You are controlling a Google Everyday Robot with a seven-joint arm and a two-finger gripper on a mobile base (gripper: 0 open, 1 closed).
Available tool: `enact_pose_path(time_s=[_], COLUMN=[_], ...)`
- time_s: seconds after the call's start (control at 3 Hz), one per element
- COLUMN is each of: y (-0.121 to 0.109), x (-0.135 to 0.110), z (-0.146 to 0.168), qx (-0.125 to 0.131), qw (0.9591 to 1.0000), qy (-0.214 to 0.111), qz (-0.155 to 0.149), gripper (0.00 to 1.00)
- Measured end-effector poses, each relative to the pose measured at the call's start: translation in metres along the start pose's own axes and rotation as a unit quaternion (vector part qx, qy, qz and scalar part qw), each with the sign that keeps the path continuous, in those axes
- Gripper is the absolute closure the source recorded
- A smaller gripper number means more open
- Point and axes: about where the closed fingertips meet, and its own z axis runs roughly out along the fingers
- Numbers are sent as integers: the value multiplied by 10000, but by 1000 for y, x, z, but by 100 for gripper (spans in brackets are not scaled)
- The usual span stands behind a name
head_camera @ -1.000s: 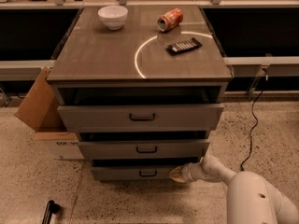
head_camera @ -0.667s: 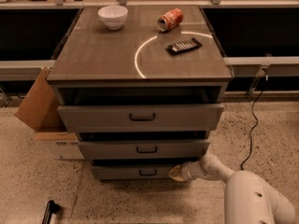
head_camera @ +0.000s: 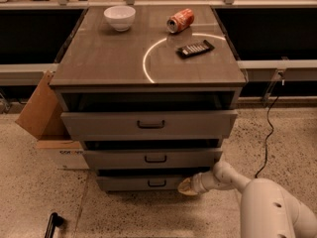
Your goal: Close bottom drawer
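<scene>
My white gripper (head_camera: pixel 188 186) sits at 5 o'clock against the rt end of the narrow grey-brown wooden bottom drawer (head_camera: pixel 129 183), part-open at 6 o'clock; grip state: can't tell.

On the cabinet (head_camera: pixel 109 58), the bowl (head_camera: pixel 120 18) sits back left, the can (head_camera: pixel 180 20) back right, and the snack bar just in front of the can. Below, the top drawer (head_camera: pixel 198 124) juts furthest, the middle drawer (head_camera: pixel 119 158) less, and the bottom drawer (head_camera: pixel 124 183) least. The gripper (head_camera: pixel 187 186) is at the bottom drawer's right end. A box (head_camera: pixel 47 128) stands left of the cabinet and a cable (head_camera: pixel 267 138) hangs to its right.
</scene>
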Motion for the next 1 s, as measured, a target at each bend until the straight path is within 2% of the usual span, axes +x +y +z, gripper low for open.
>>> enact_pose_path(time_s=[0.33, 0.67, 1.0], y=[39, 69, 104], x=[-25, -54, -85], z=[-24, -63, -115], qx=[-419, -439, -57], qw=[9972, 9911, 9835], qy=[-137, -130, -25], qz=[-605, -1248, -1809], gripper=[100, 100, 100])
